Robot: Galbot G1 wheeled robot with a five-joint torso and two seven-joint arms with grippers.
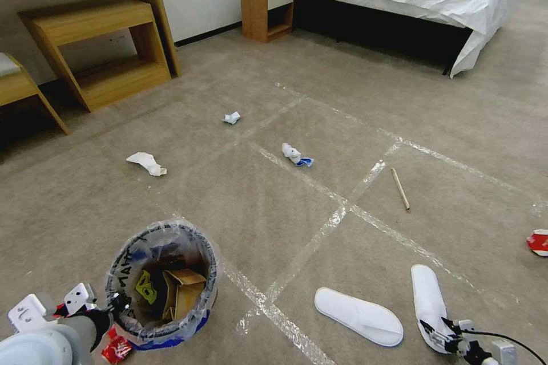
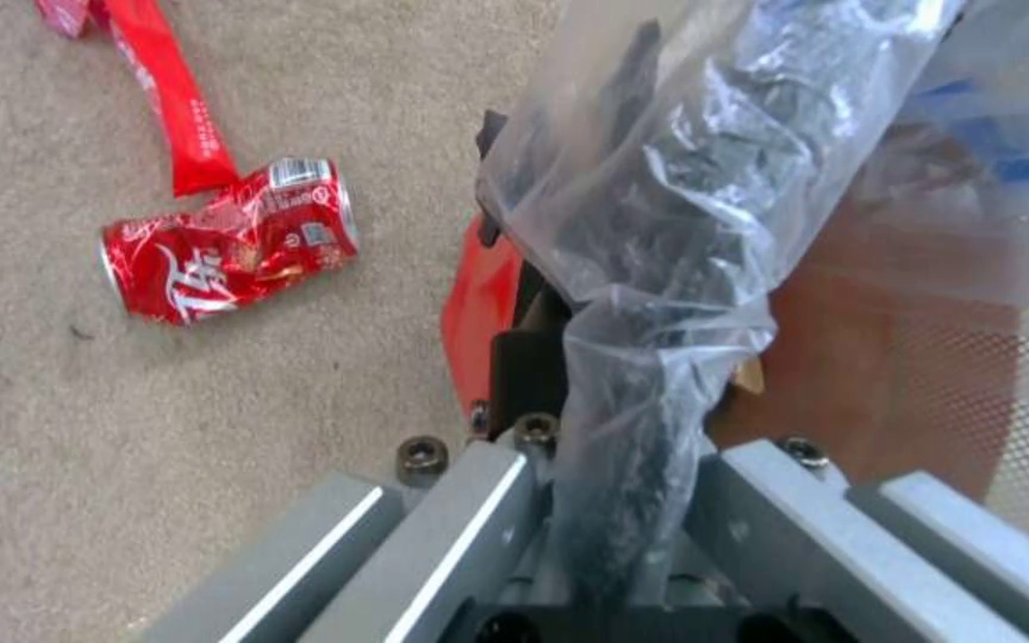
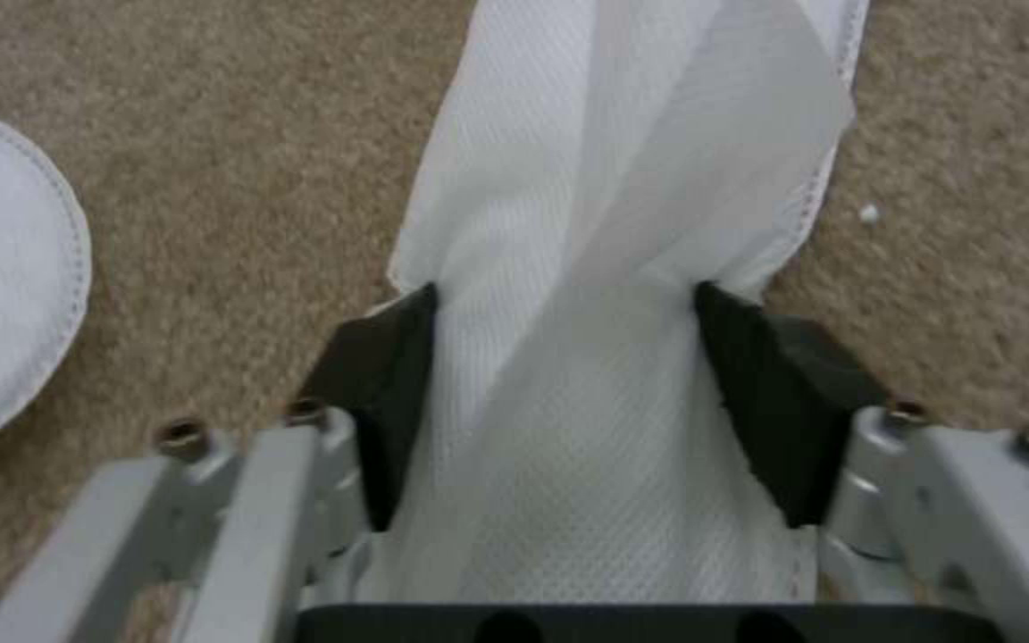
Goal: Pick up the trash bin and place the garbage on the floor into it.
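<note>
Only our left gripper (image 1: 117, 302) is clamped: it pinches the trash bin's (image 1: 162, 285) bag-lined rim on the floor (image 1: 257, 211), while our right gripper (image 3: 563, 393) is still closing on the white slipper (image 3: 610, 268) between dark pads.

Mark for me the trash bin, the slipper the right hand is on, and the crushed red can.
trash bin (image 1: 123, 274): head view, bag-covered rim nearest the left hand.
slipper (image 3: 610, 268): right wrist view, white fabric bunched between the pads.
crushed red can (image 2: 229, 241): left wrist view, middle of its dented side.
</note>
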